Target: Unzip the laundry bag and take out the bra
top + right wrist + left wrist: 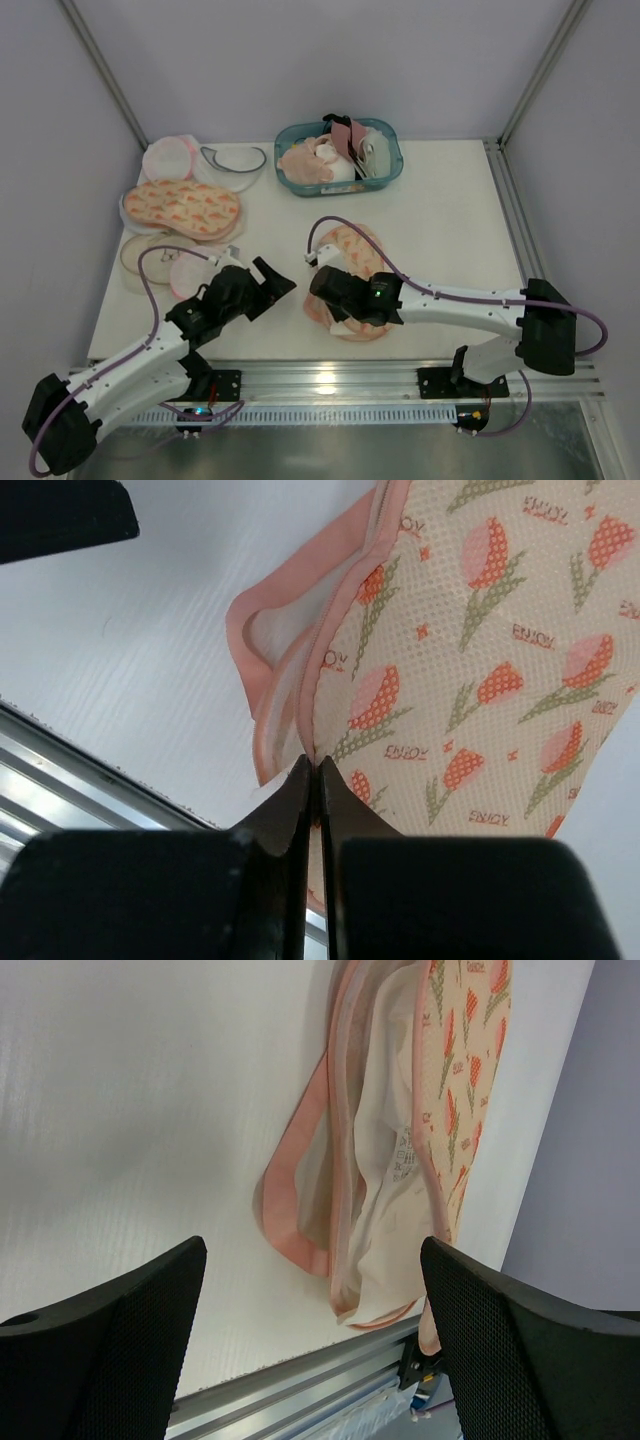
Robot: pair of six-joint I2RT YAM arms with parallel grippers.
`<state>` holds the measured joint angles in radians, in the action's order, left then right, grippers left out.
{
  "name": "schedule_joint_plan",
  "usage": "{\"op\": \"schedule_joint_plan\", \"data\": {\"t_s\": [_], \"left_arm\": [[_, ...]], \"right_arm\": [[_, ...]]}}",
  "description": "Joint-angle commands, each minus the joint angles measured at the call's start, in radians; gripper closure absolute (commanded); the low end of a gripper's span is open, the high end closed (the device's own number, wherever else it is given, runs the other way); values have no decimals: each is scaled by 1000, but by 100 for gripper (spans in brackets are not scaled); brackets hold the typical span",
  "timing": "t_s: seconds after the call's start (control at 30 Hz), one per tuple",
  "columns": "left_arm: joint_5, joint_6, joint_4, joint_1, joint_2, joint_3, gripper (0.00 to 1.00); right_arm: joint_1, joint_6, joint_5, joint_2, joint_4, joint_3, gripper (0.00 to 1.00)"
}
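Top view: the laundry bag [358, 258] lies mid-bench [450, 220], my right pincer [322, 282] on its near-left edge and my left pincer [275, 282] just beside it. A second printed bag [182, 208], white mesh pouches [168, 155] and a teal basket [340, 156] sit well apart, blocking nothing. Left wrist: fingers spread, holding nothing. The bag's edge gapes, showing white labelled fabric, I judge the bra [385, 1175], not yet out. Right wrist: fingers clamped together on the pink zipper edging [262, 695]. Unzipping looks partly done.

White table [450, 220] between pale lilac walls [300, 60], aluminium rail [330, 378] along near edge
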<state>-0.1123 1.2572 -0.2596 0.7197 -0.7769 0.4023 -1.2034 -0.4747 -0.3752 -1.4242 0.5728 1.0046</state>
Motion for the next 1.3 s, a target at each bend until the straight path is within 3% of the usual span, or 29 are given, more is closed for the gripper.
{"op": "schedule_joint_plan", "data": {"t_s": [0.0,0.17,0.3,0.37,0.53,0.6,0.63,0.67,0.7,0.87,1.03,1.17,1.27], "left_arm": [[17,8,46,1,-15,-2,11],[34,5,69,0,-32,0,12],[48,8,80,1,-42,0,12],[48,8,80,0,-42,0,12],[54,4,82,1,-48,4,12],[66,4,88,0,-53,9,12],[71,5,86,0,-58,12,13],[74,4,82,0,-61,18,13],[72,1,79,0,-62,21,13],[66,-5,63,0,-42,24,13],[66,-10,59,0,-33,24,13],[66,-13,59,0,-39,20,12],[66,-12,62,0,-47,15,12]], "right_arm": [[-5,-28,-81,36,13,0,96],[18,-157,-304,76,175,5,96],[119,-413,-445,277,282,-87,96],[203,-455,-478,376,280,-138,96],[425,-395,-491,635,167,-253,96],[494,-358,-482,643,142,-261,94],[524,-329,-478,618,127,-261,83],[572,-315,-470,598,124,-255,61],[585,-303,-447,576,122,-250,44],[590,-213,-393,537,75,-245,30],[590,-157,-494,626,90,-238,13],[591,-174,-600,653,180,-172,11],[591,-121,-546,677,142,-164,10]]}}
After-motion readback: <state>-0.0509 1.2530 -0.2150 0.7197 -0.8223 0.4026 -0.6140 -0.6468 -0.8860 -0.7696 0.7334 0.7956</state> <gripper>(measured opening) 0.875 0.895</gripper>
